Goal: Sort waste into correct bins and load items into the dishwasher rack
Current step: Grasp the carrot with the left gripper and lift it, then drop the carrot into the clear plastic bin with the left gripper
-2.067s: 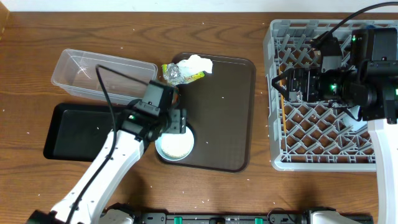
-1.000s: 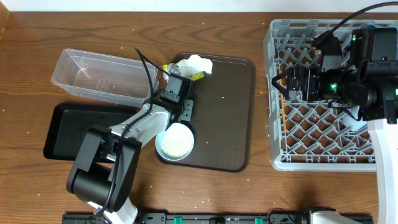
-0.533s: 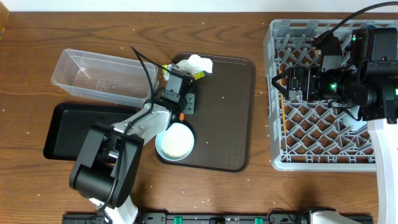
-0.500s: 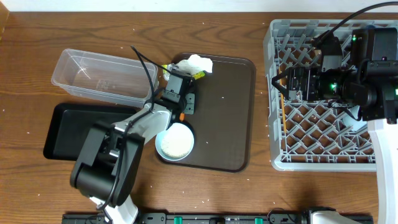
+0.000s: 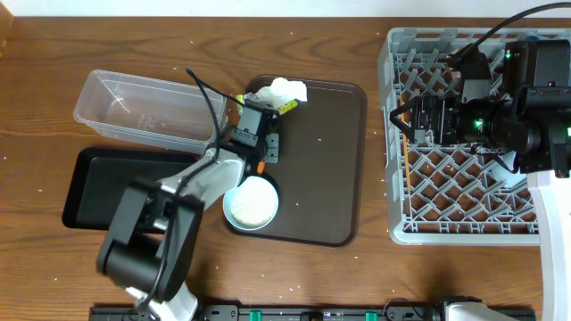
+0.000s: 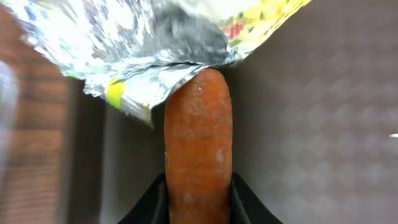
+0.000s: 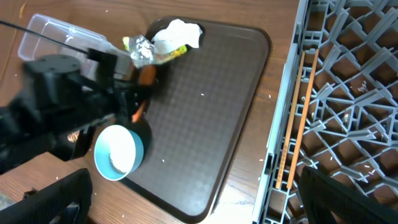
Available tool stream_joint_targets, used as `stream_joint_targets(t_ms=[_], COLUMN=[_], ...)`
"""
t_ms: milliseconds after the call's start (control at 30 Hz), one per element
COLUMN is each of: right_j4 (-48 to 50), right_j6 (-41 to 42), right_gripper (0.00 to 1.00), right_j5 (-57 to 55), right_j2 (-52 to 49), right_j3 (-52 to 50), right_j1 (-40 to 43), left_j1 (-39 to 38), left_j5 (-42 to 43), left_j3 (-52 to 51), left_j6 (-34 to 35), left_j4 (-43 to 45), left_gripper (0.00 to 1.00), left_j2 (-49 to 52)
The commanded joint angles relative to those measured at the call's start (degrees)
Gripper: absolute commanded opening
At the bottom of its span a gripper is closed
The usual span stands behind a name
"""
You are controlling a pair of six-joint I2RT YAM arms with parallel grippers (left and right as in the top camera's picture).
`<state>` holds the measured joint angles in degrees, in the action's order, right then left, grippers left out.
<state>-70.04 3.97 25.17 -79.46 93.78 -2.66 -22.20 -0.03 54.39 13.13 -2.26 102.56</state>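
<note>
So, compared with two seconds back, the left gripper [image 6: 199, 193] has slid off from over the white bowl with pale blue outside [image 5: 251, 203] and further up the flat brown serving tray [image 5: 330, 160]. The bowl now sits just behind the hand, uncovered. In the last half second barely anything moved.

The dark fingers [image 6: 152, 198] are pinched in on the near end of the small orange carrot [image 6: 199, 137], one each side, touching it. The carrot's long axis runs straight out along the fingers with the far end pointing dead ahead. That tip is tucked right under the edge of the crumpled green-yellow foil wrapper [image 6: 143, 56]. Can't tell if the carrot is lifted or lying on the tray.

Just past the wrapper is the crumpled white tissue [image 5: 284, 89]. Off to the hand's left is the clear plastic rectangular tub [image 5: 143, 111], and behind-left is the shallow black rectangular tray [image 5: 107, 187]. Way off to its right, the right gripper [image 7: 196, 186] hasn't budged over the large square grey plastic rack [image 5: 390, 134], fingers spread wide with nothing in them.
</note>
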Motion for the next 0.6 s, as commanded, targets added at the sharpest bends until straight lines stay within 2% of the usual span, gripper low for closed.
stream_joint_targets(t_ms=[0, 100, 200, 267, 367, 567], right_j4=[0.0, 0.0, 0.0, 0.0, 0.0, -0.2], right_j6=[0.7, 0.7, 0.7, 0.7, 0.7, 0.7], right_gripper=[0.98, 0.98, 0.98, 0.98, 0.98, 0.97], right_j5=[0.8, 0.8, 0.8, 0.8, 0.8, 0.8], right_j2=[0.0, 0.0, 0.0, 0.0, 0.0, 0.0], right_j3=[-0.2, -0.2, -0.2, -0.2, -0.2, -0.2], right_j1=[-0.4, -0.4, -0.4, -0.4, -0.4, -0.4], left_j1=[0.0, 0.3, 1.5, 3.5, 8.3, 19.6], left_j5=[-0.5, -1.4, -7.6, -12.6, -14.2, -14.1], left_j3=[0.4, 0.4, 0.4, 0.4, 0.4, 0.4], left_j6=[0.3, 0.3, 1.7, 4.1, 6.8, 26.6], left_j4=[-0.9, -3.5, -6.7, -8.9, -10.6, -9.0], left_gripper=[0.21, 0.21, 0.21, 0.21, 0.21, 0.19], left_j2=[-8.1, -13.0, -18.5, -21.5, -23.5, -19.4])
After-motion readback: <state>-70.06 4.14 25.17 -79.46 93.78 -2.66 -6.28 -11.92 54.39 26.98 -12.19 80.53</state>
